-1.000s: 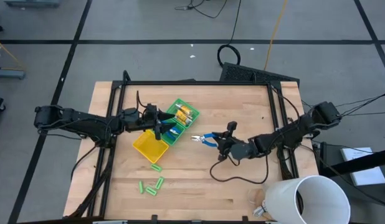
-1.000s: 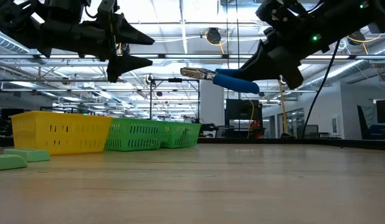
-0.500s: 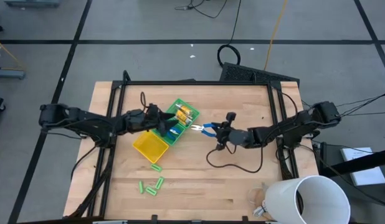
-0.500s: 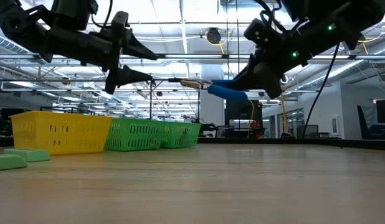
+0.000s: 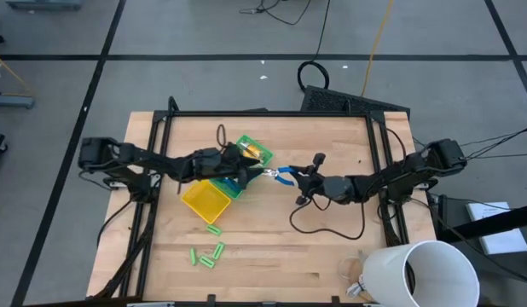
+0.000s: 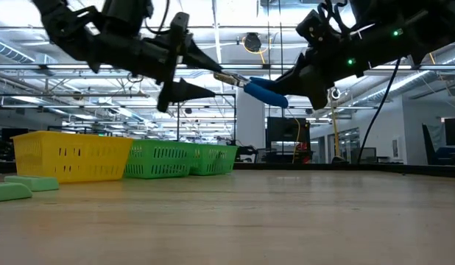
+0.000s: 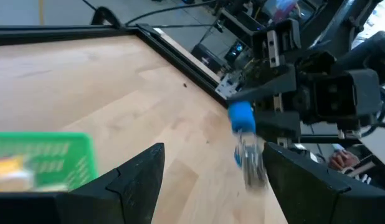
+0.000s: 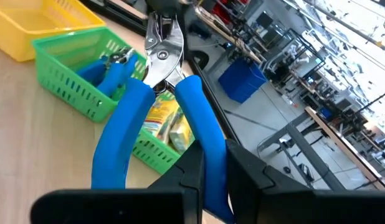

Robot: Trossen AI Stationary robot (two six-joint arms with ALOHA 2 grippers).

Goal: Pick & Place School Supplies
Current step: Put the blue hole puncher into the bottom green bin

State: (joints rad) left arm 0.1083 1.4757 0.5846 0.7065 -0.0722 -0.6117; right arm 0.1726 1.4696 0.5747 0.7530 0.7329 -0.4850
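Observation:
My right gripper [image 5: 301,178] is shut on a blue-handled scissor-like tool [image 5: 285,175], held in the air right of the tray, its metal tip [image 6: 226,76] pointing at my left gripper. My left gripper [image 5: 255,173] is open, just right of the tray. Its fingers [image 7: 139,177] stand on either side of the tool's tip, and I cannot tell if they touch it. The green compartments [image 5: 246,158] hold another blue-handled tool [image 8: 108,74] and yellow-orange pieces [image 8: 169,124]. The yellow compartment [image 5: 205,200] looks empty. Several light-green sticks [image 5: 208,254] lie flat on the table near the front. My right gripper pinches one blue handle [image 8: 208,146] of the tool between its two fingers, toward the handle's free end. The fingers come about level from the table's right side and lie along the tool. The other handle [image 8: 118,137] runs free beside them. The tool is lifted clear and lies about level.
A big white cup [image 5: 417,273] lies at the table's near right corner. A black cable [image 5: 327,228] loops in the air from my right arm. A black frame [image 5: 272,113] runs around the table. Bare wood lies between the sticks and the cup.
My right gripper has carried the tool toward the far edge and a little left, toward the tray, keeping its hold. My left gripper has gone toward the table's right, over the tray, and its open fingers have come up to the tool's tip.

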